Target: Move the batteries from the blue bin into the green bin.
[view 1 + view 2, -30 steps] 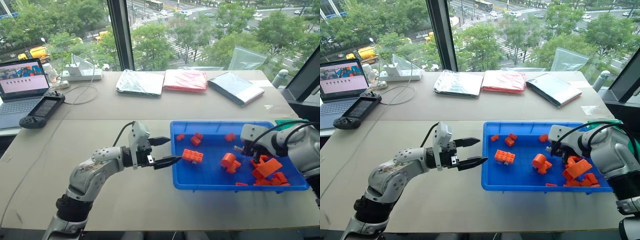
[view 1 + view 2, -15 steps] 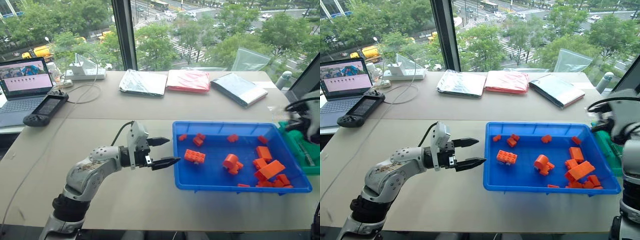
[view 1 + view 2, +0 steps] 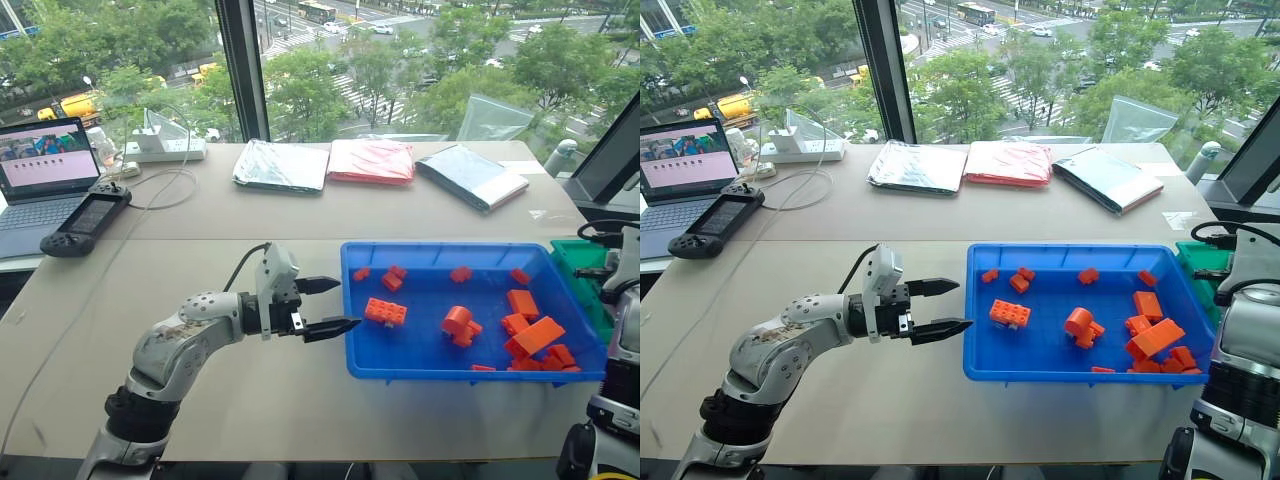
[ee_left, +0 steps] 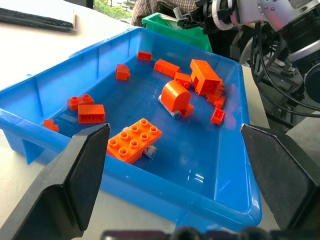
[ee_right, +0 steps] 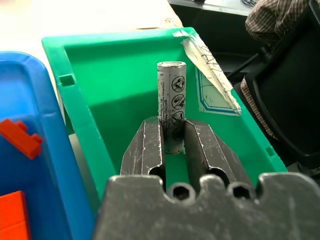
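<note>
A: What is the biggest thing on the table (image 3: 300, 215)?

B: The blue bin (image 3: 352, 330), lying at the right side; inside it are many orange bricks (image 3: 385, 312), and in the left wrist view two batteries (image 4: 149, 151) show, one touching the flat brick and the other (image 4: 173, 114) under the rounded brick.

A: And the green bin (image 5: 120, 95)?

B: It stands just beside the blue bin, at its right end, near the table's edge; a white label (image 5: 212, 87) is stuck on its inner wall.

A: How are the arms?

B: The left gripper (image 3: 330, 305) hangs just beside the left wall of the blue bin, its fingers spread apart and holding nothing; the right gripper (image 5: 174, 145) is over the green bin, its two fingers pinched on one battery (image 5: 171, 100); this battery sticks out past the fingertips, above the inside of the green bin.
</note>
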Action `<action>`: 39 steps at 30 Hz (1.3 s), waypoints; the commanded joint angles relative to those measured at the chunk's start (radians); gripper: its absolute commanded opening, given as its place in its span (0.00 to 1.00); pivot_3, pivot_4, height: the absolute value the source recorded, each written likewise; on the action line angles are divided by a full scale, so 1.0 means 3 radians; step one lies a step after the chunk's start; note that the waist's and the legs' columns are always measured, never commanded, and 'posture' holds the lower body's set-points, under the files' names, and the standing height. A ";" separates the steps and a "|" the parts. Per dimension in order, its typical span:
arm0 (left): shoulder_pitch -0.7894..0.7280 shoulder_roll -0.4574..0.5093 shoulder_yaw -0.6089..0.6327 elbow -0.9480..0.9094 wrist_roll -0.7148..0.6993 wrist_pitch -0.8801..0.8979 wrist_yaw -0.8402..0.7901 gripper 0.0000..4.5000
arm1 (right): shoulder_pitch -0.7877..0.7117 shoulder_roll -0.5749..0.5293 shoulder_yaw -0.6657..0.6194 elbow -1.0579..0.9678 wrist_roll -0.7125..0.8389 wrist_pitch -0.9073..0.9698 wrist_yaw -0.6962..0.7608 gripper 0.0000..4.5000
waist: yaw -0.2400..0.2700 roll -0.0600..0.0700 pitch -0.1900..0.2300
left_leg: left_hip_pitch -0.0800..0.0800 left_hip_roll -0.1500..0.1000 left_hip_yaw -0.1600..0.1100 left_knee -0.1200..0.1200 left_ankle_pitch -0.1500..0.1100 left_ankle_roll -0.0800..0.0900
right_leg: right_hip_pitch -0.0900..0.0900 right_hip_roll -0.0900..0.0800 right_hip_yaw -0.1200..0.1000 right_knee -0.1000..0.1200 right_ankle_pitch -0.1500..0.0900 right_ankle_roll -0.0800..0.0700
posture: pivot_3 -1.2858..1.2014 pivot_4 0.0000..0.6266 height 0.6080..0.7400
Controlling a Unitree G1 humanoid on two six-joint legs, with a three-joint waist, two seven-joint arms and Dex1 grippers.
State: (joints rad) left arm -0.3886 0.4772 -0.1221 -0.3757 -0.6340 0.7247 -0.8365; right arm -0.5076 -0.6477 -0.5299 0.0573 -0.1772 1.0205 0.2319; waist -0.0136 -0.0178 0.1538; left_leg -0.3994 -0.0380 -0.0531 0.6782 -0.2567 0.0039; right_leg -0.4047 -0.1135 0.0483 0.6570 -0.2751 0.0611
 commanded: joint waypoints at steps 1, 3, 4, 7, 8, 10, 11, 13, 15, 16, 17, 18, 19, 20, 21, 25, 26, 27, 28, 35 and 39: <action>-0.0031 -0.0005 0.0033 -0.0080 -0.0046 -0.0020 0.0000 1.00 | -0.0062 -0.0183 -0.0071 0.0024 0.0081 -0.0185 -0.0075 0.05 | -0.0005 0.0000 0.0000 | 0.0000 0.0000 0.0001 0.0000 0.0000 0.0000 | 0.0000 0.0000 0.0000 0.0000 0.0000 0.0000 | 0.52 0.24 1.00; -0.0021 -0.0007 0.0034 -0.0088 -0.0050 -0.0016 0.0006 1.00 | -0.0061 -0.0216 -0.0069 0.0032 0.0125 -0.0203 -0.0083 0.05 | -0.0006 0.0000 0.0000 | 0.0000 0.0000 0.0001 0.0000 0.0000 0.0000 | 0.0000 0.0000 0.0000 0.0000 0.0000 0.0000 | 0.52 0.24 1.00; -0.0024 -0.0007 0.0034 -0.0083 -0.0050 -0.0017 0.0005 1.00 | -0.0059 -0.0229 -0.0066 0.0032 0.0148 -0.0208 -0.0093 0.05 | -0.0007 0.0000 0.0000 | 0.0000 0.0000 0.0001 0.0000 0.0000 0.0000 | 0.0000 0.0000 0.0000 0.0000 0.0000 0.0000 | 0.52 0.24 1.00; -0.0030 -0.0007 0.0036 -0.0072 -0.0048 -0.0018 0.0004 1.00 | -0.0038 -0.0244 -0.0073 -0.0007 0.0221 -0.0219 -0.0120 0.16 | -0.0006 0.0000 0.0000 | 0.0001 0.0001 0.0001 0.0000 0.0000 0.0000 | 0.0001 0.0001 0.0000 0.0000 0.0000 0.0000 | 0.52 0.24 1.00; -0.0031 -0.0006 0.0038 -0.0069 -0.0049 -0.0019 0.0003 1.00 | -0.0033 -0.0241 -0.0083 -0.0024 0.0239 -0.0227 -0.0130 0.28 | -0.0006 0.0000 0.0000 | 0.0000 0.0001 0.0001 0.0000 0.0000 0.0000 | 0.0001 0.0001 0.0000 -0.0001 0.0000 0.0000 | 0.52 0.24 1.00; -0.0033 -0.0009 0.0040 -0.0071 -0.0052 -0.0016 0.0006 1.00 | -0.0023 -0.0224 -0.0111 -0.0079 0.0319 -0.0231 -0.0103 0.41 | -0.0006 0.0000 0.0000 | 0.0000 0.0001 0.0001 0.0000 0.0000 0.0000 | 0.0001 0.0001 0.0000 -0.0001 0.0000 0.0000 | 0.52 0.24 1.00; -0.0031 -0.0008 0.0037 -0.0075 -0.0050 -0.0016 0.0007 1.00 | -0.0022 -0.0224 -0.0118 -0.0099 0.0348 -0.0217 -0.0105 0.48 | -0.0006 0.0000 0.0000 | 0.0000 0.0001 0.0000 0.0000 0.0000 0.0000 | 0.0001 0.0001 0.0000 -0.0001 0.0000 0.0000 | 0.52 0.24 1.00; -0.0029 -0.0006 0.0035 -0.0076 -0.0047 -0.0018 0.0006 1.00 | -0.0024 -0.0231 -0.0122 -0.0131 0.0384 -0.0186 -0.0129 0.64 | -0.0006 0.0000 0.0000 | 0.0000 0.0001 0.0000 0.0000 0.0000 0.0000 | 0.0001 0.0001 0.0000 -0.0001 0.0000 0.0000 | 0.52 0.24 1.00; -0.0031 -0.0006 0.0034 -0.0074 -0.0046 -0.0016 0.0006 1.00 | -0.0044 -0.0230 -0.0144 -0.0180 0.0434 -0.0151 -0.0144 0.80 | -0.0006 0.0000 0.0000 | 0.0000 0.0001 0.0000 0.0000 0.0000 0.0000 | 0.0001 0.0001 0.0000 -0.0001 0.0000 0.0000 | 0.52 0.24 1.00; -0.0031 -0.0006 0.0034 -0.0075 -0.0046 -0.0015 0.0006 1.00 | -0.0051 -0.0228 -0.0156 -0.0201 0.0463 -0.0139 -0.0150 0.85 | -0.0004 0.0000 0.0000 | 0.0000 0.0001 0.0000 0.0000 0.0000 0.0000 | 0.0001 0.0001 0.0000 -0.0001 0.0000 0.0000 | 0.52 0.24 1.00; -0.0032 -0.0008 0.0032 -0.0075 -0.0046 -0.0015 0.0008 1.00 | -0.0055 -0.0250 -0.0143 -0.0240 0.0475 -0.0134 -0.0151 0.93 | -0.0002 0.0000 0.0000 | 0.0000 0.0001 0.0000 0.0000 0.0000 0.0000 | 0.0001 0.0001 0.0000 -0.0001 0.0000 0.0000 | 0.52 0.24 1.00; -0.0032 -0.0008 0.0032 -0.0075 -0.0046 -0.0014 0.0009 1.00 | -0.0054 -0.0268 -0.0131 -0.0269 0.0483 -0.0131 -0.0154 0.99 | -0.0002 0.0000 0.0000 | 0.0000 0.0001 0.0000 0.0000 0.0000 0.0000 | 0.0001 0.0001 0.0000 -0.0001 0.0000 0.0000 | 0.52 0.24 1.00; -0.0030 -0.0007 0.0031 -0.0076 -0.0046 -0.0013 0.0008 1.00 | -0.0094 -0.0291 -0.0116 -0.0369 0.0562 -0.0148 -0.0071 0.99 | -0.0003 0.0000 0.0000 | 0.0000 0.0001 0.0000 0.0000 0.0000 0.0000 | 0.0001 0.0001 0.0000 -0.0001 0.0000 0.0000 | 0.52 0.24 1.00; -0.0029 -0.0006 0.0030 -0.0076 -0.0045 -0.0013 0.0008 1.00 | -0.0122 -0.0306 -0.0107 -0.0441 0.0627 -0.0161 -0.0011 0.99 | -0.0004 0.0000 0.0000 | 0.0000 0.0001 0.0000 0.0000 0.0000 0.0000 | 0.0001 0.0001 0.0000 -0.0001 0.0000 0.0000 | 0.52 0.24 1.00; -0.0027 -0.0004 0.0031 -0.0078 -0.0046 -0.0012 0.0007 1.00 | -0.0138 -0.0315 -0.0103 -0.0489 0.0678 -0.0168 0.0025 0.99 | -0.0005 0.0000 0.0000 | 0.0000 0.0001 0.0000 0.0000 0.0000 0.0000 | 0.0001 0.0001 0.0000 -0.0002 0.0000 0.0000 | 0.52 0.24 1.00; -0.0032 -0.0008 0.0011 -0.0064 -0.0047 -0.0007 -0.0010 1.00 | -0.0145 -0.0482 0.0076 -0.1131 0.1473 -0.0236 0.1016 0.99 | -0.0024 0.0006 0.0002 | 0.0001 0.0003 0.0000 -0.0001 -0.0001 0.0001 | 0.0000 0.0003 0.0000 -0.0002 0.0000 0.0000 | 0.52 0.24 1.00; -0.0033 -0.0008 0.0004 -0.0061 -0.0046 -0.0007 -0.0017 1.00 | -0.0053 -0.0541 0.0062 -0.1344 0.1735 -0.0172 0.1309 0.99 | -0.0022 0.0006 0.0002 | 0.0001 0.0004 -0.0001 -0.0001 -0.0001 0.0002 | 0.0000 0.0004 0.0000 -0.0002 0.0000 0.0000 | 0.52 0.24 1.00; -0.0034 -0.0008 -0.0001 -0.0059 -0.0046 -0.0007 -0.0023 1.00 | 0.0052 -0.0611 0.0019 -0.1549 0.2010 -0.0076 0.1584 0.99 | -0.0017 0.0006 0.0002 | 0.0000 0.0005 -0.0003 -0.0001 -0.0001 0.0002 | 0.0000 0.0005 -0.0001 -0.0003 0.0000 0.0000 | 0.52 0.24 1.00; -0.0034 -0.0008 -0.0002 -0.0058 -0.0048 -0.0005 -0.0025 1.00 | 0.0173 -0.0682 -0.0107 -0.1764 0.2376 0.0040 0.1901 0.99 | -0.0008 0.0005 0.0002 | 0.0000 0.0006 -0.0004 -0.0002 -0.0002 0.0003 | 0.0002 0.0006 -0.0003 -0.0005 0.0000 0.0000 | 0.52 0.24 1.00; -0.0048 0.0000 -0.0010 -0.0046 -0.0052 -0.0003 -0.0049 1.00 | 0.1027 -0.1205 -0.0250 -0.1923 0.2705 -0.0181 0.2640 0.99 | 0.0071 -0.0001 0.0006 | -0.0005 0.0002 -0.0011 0.0007 -0.0005 0.0009 | 0.0015 -0.0001 -0.0013 -0.0020 0.0003 0.0006 | 0.52 0.24 1.00; -0.0054 0.0006 -0.0010 -0.0039 -0.0049 -0.0008 -0.0061 1.00 | 0.1395 -0.1335 0.0042 -0.1906 0.2504 -0.0508 0.2761 0.99 | 0.0060 -0.0002 0.0006 | 0.0004 0.0004 -0.0008 0.0005 -0.0005 0.0009 | 0.0024 0.0003 -0.0011 -0.0029 0.0004 0.0007 | 0.52 0.24 1.00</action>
State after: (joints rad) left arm -0.3927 0.4779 -0.1320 -0.3739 -0.6343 0.7280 -0.8451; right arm -0.1049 -1.0312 -0.5452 -0.5052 0.6025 0.9336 1.0436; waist 0.0043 -0.0182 0.1556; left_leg -0.3978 -0.0365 -0.0553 0.6795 -0.2582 0.0065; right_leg -0.3976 -0.1122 0.0449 0.6483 -0.2739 0.0632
